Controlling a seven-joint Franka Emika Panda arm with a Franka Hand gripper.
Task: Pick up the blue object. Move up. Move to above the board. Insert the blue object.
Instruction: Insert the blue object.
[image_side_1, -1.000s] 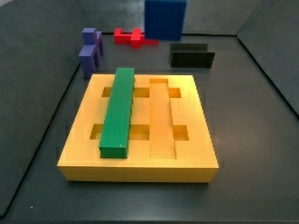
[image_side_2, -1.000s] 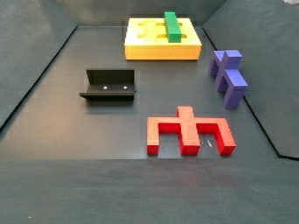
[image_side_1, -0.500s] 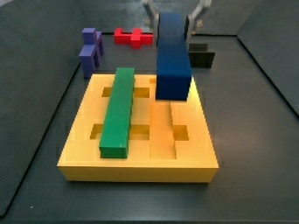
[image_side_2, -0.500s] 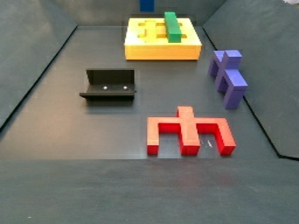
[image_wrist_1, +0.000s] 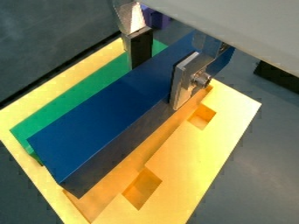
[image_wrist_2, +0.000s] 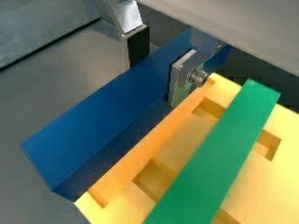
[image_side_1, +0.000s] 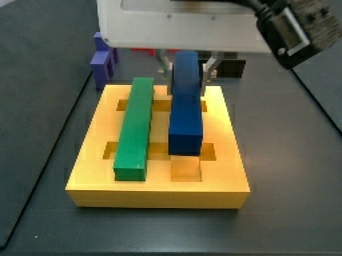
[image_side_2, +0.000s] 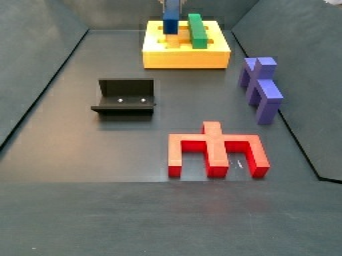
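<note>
The blue object (image_side_1: 185, 110) is a long blue bar held level above a groove of the yellow board (image_side_1: 160, 186), right beside the green bar (image_side_1: 134, 125). In both wrist views my gripper (image_wrist_1: 162, 66) (image_wrist_2: 159, 61) is shut on the blue object (image_wrist_1: 111, 127) (image_wrist_2: 100, 127) near its far end. One dark pad (image_wrist_1: 139, 48) and one silver finger (image_wrist_1: 184, 80) press on its two long faces. In a side view the blue object (image_side_2: 171, 25) stands above the board (image_side_2: 187, 58), next to the green bar (image_side_2: 197, 30).
The dark fixture (image_side_2: 124, 97) stands on the floor to the side of the board. A red pronged piece (image_side_2: 214, 150) and a purple stepped block (image_side_2: 262, 88) lie on the floor away from the board. Grey walls close in the floor.
The blue object hung level, higher over the board half a second ago. It has come down and stayed level, and now hovers above the groove beside the green bar, still in my gripper.
</note>
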